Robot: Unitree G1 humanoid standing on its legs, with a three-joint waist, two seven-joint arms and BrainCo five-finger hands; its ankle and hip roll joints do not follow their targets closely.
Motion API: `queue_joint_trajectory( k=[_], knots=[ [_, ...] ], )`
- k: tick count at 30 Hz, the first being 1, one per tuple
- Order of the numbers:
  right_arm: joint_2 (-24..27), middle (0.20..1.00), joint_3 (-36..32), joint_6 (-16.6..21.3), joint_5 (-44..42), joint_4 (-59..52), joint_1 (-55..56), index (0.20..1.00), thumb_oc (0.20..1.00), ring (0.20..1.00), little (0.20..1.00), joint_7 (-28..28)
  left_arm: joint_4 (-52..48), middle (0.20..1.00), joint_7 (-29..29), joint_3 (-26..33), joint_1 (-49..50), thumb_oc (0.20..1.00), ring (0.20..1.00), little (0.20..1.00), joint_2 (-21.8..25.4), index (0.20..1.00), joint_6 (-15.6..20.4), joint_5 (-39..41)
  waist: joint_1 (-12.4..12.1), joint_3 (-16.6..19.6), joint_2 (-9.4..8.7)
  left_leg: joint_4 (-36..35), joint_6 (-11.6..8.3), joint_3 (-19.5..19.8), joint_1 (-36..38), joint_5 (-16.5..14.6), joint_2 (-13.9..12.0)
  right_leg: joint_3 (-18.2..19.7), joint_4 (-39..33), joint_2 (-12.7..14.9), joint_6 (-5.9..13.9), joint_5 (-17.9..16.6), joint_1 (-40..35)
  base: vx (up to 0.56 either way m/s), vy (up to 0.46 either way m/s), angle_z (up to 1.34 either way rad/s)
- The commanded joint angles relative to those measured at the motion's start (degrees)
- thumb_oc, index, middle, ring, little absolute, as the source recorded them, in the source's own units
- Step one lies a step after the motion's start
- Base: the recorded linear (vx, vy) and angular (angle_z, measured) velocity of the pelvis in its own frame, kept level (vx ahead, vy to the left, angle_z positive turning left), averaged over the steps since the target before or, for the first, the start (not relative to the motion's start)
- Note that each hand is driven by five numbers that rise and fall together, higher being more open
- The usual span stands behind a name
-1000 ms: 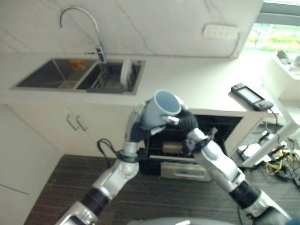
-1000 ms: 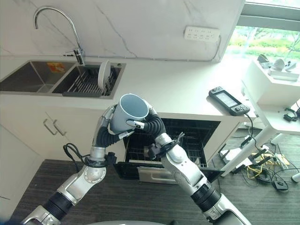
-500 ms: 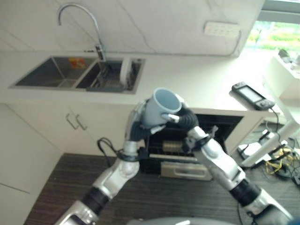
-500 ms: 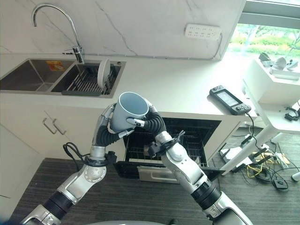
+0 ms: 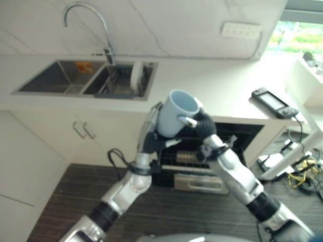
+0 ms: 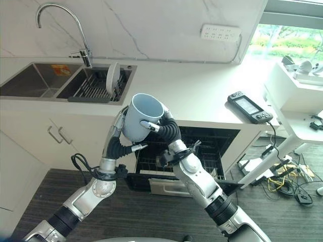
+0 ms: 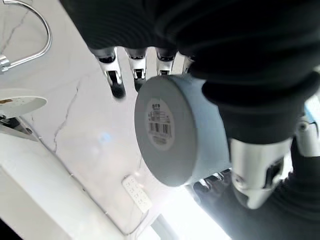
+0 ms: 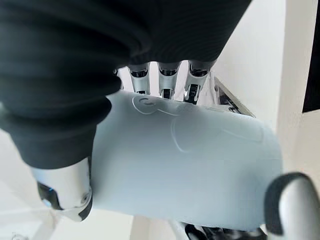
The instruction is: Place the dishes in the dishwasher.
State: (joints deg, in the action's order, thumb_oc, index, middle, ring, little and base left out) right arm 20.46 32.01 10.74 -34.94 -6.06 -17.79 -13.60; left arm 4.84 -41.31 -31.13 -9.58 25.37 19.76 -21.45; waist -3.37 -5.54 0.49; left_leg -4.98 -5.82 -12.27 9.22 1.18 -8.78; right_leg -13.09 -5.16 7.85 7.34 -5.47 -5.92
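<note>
So far, only a part of the job is looking done. Both hands are holding one pale blue mug up in the air, above the open dishwasher and in front of the desk. The right hand is wrapping its fingers round the side of the mug, with the thumb pressing on the other side. The left hand is touching the mug near its base; its fingers are lying rather straight along the wall, so I am judging that it is supporting more than gripping. The mouth of the mug is pointing up and a little to the back.

The mug is not yet lying in the dishwasher rack, so lowering it there is what is remaining. A white plate is standing in the drying rack of the sink, so I am thinking at least this dish is also waiting. A black handheld device is lying on the desk, well apart.
</note>
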Motion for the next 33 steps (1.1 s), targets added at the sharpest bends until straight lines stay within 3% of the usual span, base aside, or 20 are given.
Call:
queue_joint_trajectory(
  k=[1,12,14,19,22,23,24,27,33],
  knots=[
    [-2.76,0.200,-6.54,7.86,-0.21,-2.29,-1.93,0.200,0.200,0.200,0.200,-4.01,-0.82,1.000,-1.31,-0.95,-4.94,1.000,1.000,1.000,2.16,1.000,0.70,-1.02,0.72,1.02,-2.80,-0.02,-1.24,3.22,-2.42,0.29,-3.16,0.12,0.23,6.35,5.45,4.09,-5.62,0.00,0.009,0.05],
    [1.56,0.200,-19.05,9.18,11.65,2.58,5.02,0.200,0.200,0.200,0.200,-7.83,0.12,1.000,2.15,4.45,0.24,1.000,1.000,1.000,3.71,1.000,1.20,-0.87,2.08,1.00,-2.48,-0.02,-1.15,2.93,-1.87,-0.38,-3.40,1.00,0.16,5.59,4.95,4.21,-5.36,0.04,-0.001,0.01],
    [2.79,0.200,-20.72,9.56,11.63,4.67,6.43,0.200,0.200,0.200,0.200,-6.11,1.66,1.000,5.18,4.85,1.15,1.000,1.000,1.000,4.40,1.000,2.03,-0.96,2.34,0.97,-2.51,-0.02,-1.19,2.71,-2.02,-0.34,-3.52,1.34,0.16,5.49,4.96,4.13,-5.05,0.02,-0.007,0.00],
    [4.15,0.200,-21.68,8.67,6.37,15.09,6.32,0.200,0.200,0.200,0.200,0.63,8.11,1.000,17.06,0.98,1.20,1.000,1.000,1.000,6.18,1.000,0.06,-2.29,2.79,0.75,-2.48,-0.02,-1.14,2.44,-2.08,-0.35,-3.62,1.38,0.20,5.34,5.15,4.05,-4.76,0.02,-0.039,-0.04],
    [3.80,0.200,-21.78,4.55,-1.42,20.61,5.87,0.200,0.200,0.200,0.200,7.12,11.77,1.000,29.23,-2.79,0.58,1.000,1.000,1.000,7.05,1.000,1.29,0.08,3.21,0.31,-2.10,0.07,-1.37,1.73,-1.97,0.68,-4.16,1.08,2.09,5.72,5.16,4.65,-4.29,0.03,-0.017,-0.02],
    [2.89,0.200,-21.96,3.00,-2.47,23.89,5.71,0.200,0.200,0.200,0.200,9.35,11.82,1.000,35.57,-4.50,0.70,1.000,1.000,1.000,7.23,1.000,2.68,2.62,3.35,-0.16,-1.78,0.53,-1.33,1.74,-2.15,0.91,-4.29,1.16,3.45,5.85,5.13,5.11,-3.83,0.03,-0.024,-0.03],
    [2.80,0.200,-21.65,3.11,-0.79,26.13,5.30,0.200,0.200,0.200,0.200,10.02,11.91,1.000,38.28,-5.85,0.68,1.000,1.000,1.000,7.52,1.000,1.94,3.45,3.39,-0.46,-1.50,0.81,-1.31,1.80,-2.19,0.97,-4.34,1.26,4.36,5.93,5.19,5.56,-3.66,0.04,-0.024,-0.02],
    [3.63,0.200,-20.53,1.23,-0.78,29.60,4.18,0.200,0.200,0.200,0.200,11.26,13.47,1.000,42.60,-8.08,0.22,1.000,1.000,1.000,8.93,1.000,1.31,4.07,3.32,-1.43,-1.01,3.66,-1.41,2.55,-3.37,0.52,-4.60,1.53,7.06,6.20,5.18,6.97,-3.25,0.05,-0.030,-0.01],
    [5.37,0.200,-18.55,-0.63,1.99,31.95,2.47,0.200,0.200,0.200,0.200,12.50,13.63,1.000,45.05,-9.59,-0.28,1.000,1.000,1.000,12.12,1.000,-2.13,3.99,3.27,-4.78,-0.32,12.82,-2.37,5.13,-8.97,-0.70,-5.68,2.60,13.57,6.86,4.78,9.79,-0.87,-0.01,-0.029,-0.02]
  ],
)
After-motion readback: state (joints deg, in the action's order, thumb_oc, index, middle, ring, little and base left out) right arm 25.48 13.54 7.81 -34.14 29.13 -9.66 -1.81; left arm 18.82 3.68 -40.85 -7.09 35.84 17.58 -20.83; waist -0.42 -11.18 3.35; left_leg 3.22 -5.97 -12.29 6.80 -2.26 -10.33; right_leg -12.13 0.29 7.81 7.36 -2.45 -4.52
